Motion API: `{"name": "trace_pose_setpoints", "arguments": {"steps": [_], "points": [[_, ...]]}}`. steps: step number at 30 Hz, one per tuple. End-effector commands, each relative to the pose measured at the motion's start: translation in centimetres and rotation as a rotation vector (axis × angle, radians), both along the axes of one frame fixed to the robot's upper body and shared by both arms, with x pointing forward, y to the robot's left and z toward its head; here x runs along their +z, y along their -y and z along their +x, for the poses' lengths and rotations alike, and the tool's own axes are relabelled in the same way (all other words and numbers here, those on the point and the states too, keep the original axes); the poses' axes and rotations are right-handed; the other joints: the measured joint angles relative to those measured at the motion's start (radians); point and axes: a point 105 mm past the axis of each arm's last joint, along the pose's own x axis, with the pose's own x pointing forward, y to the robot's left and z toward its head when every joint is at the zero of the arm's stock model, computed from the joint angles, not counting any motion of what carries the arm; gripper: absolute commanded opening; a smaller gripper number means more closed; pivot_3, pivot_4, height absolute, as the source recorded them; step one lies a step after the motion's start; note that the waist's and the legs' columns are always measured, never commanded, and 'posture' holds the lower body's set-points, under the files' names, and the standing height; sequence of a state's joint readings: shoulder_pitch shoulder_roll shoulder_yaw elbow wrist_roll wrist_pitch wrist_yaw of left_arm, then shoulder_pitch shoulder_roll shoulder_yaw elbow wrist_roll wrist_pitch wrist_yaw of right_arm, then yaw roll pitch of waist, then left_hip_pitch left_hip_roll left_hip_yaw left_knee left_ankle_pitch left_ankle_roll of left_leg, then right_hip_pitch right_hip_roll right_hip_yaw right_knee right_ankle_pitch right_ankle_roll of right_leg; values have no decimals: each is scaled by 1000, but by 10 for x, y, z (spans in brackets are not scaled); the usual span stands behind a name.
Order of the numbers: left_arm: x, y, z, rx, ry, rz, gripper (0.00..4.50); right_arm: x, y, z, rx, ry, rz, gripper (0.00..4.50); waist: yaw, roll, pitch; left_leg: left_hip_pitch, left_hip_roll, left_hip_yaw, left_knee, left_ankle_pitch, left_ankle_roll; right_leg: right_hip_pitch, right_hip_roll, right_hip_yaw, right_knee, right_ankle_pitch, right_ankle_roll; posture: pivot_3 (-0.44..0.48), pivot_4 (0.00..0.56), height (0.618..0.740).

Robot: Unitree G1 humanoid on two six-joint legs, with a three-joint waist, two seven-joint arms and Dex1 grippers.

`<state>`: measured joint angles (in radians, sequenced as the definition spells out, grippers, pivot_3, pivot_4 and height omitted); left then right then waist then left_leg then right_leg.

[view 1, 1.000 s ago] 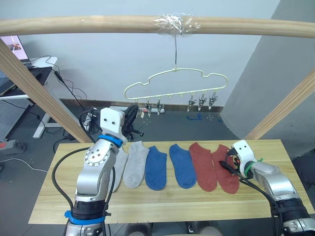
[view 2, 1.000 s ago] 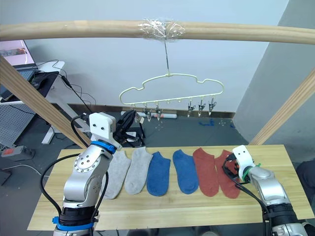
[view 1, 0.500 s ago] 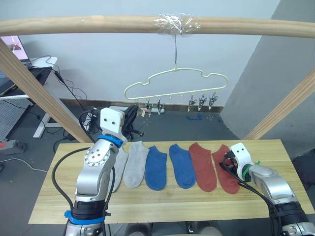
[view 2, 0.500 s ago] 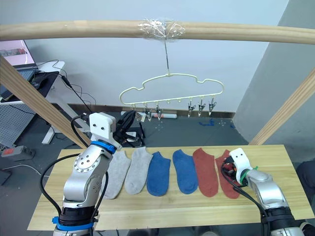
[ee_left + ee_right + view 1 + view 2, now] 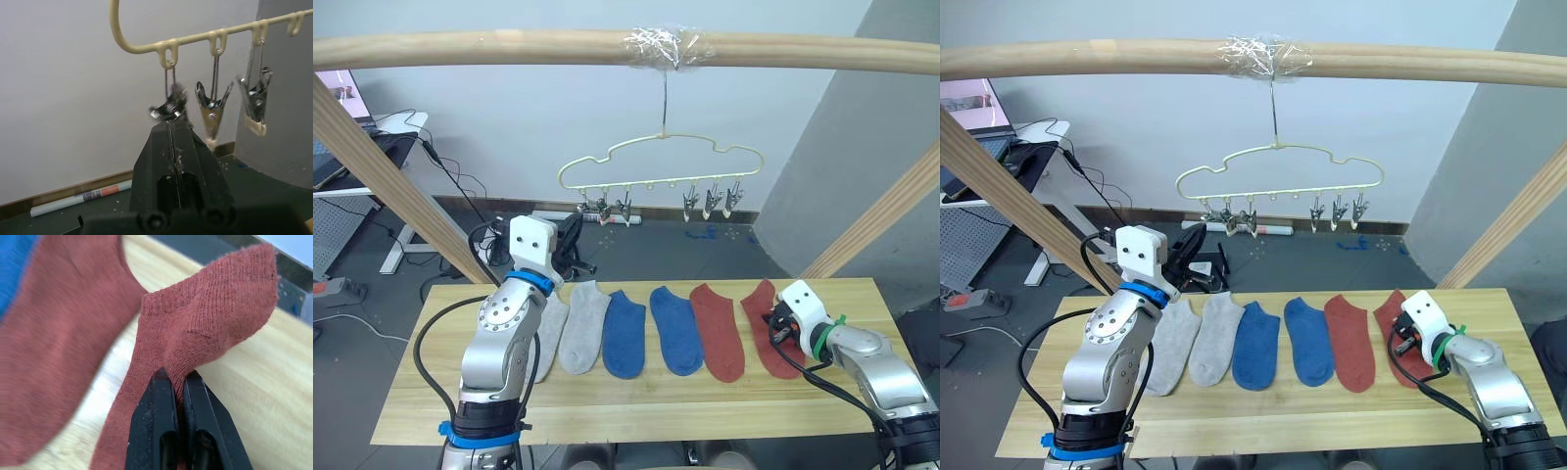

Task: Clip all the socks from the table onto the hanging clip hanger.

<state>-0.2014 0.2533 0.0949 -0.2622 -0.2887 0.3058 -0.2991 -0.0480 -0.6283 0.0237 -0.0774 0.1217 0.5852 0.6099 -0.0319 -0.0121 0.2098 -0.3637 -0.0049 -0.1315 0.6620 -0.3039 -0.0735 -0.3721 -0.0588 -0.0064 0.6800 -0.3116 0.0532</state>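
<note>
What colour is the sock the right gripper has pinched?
Rust red sock, clearest in the right wrist view.

Lab/test bay, not a home: plank table (image 5: pixel 636 411) inside a bare wooden beam frame (image 5: pixel 509 47), hanger (image 5: pixel 661 166) taped to the top beam. Behind it a desk (image 5: pixel 372 147) with a laptop (image 5: pixel 335 93), loose cables (image 5: pixel 450 176) on a dark floor, plain white wall.

wall (image 5: pixel 509 127): pale, plain | floor (image 5: pixel 656 250): dark grey, below wall | desk (image 5: pixel 372 147): white, left of wall, laptop (image 5: pixel 337 93) on top | cables (image 5: pixel 450 181): trailing beside desk
</note>
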Motion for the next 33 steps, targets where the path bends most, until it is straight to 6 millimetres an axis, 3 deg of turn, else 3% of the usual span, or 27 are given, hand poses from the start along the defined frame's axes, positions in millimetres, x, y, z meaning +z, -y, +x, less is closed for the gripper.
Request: {"name": "trace_pose_setpoints", "arguments": {"steps": [1,13,16,28,33], "points": [[15,-2,-3,-2,61,2,0,11,-2,1,12,35,10,15,0,0,0,0,0,0,0,0,0,0,0,0,0,0,0,-27,202,740],[15,-3,-6,-15,67,16,0,29,-8,6,29,70,24,15,0,0,0,0,0,0,0,0,0,0,0,0,0,0,0,-34,198,740],[16,0,-7,-28,75,8,518,27,-8,5,28,65,24,0,1,0,0,0,0,0,0,0,0,0,0,0,0,0,0,-32,196,740],[18,1,-6,39,103,14,4030,24,-7,5,27,56,27,0,1,0,0,0,0,0,0,0,0,0,0,0,0,0,0,-34,193,740],[16,6,-1,39,109,-11,4030,21,-6,3,27,44,25,0,1,0,0,0,0,0,0,0,0,0,0,0,0,0,0,-38,190,740]]}}
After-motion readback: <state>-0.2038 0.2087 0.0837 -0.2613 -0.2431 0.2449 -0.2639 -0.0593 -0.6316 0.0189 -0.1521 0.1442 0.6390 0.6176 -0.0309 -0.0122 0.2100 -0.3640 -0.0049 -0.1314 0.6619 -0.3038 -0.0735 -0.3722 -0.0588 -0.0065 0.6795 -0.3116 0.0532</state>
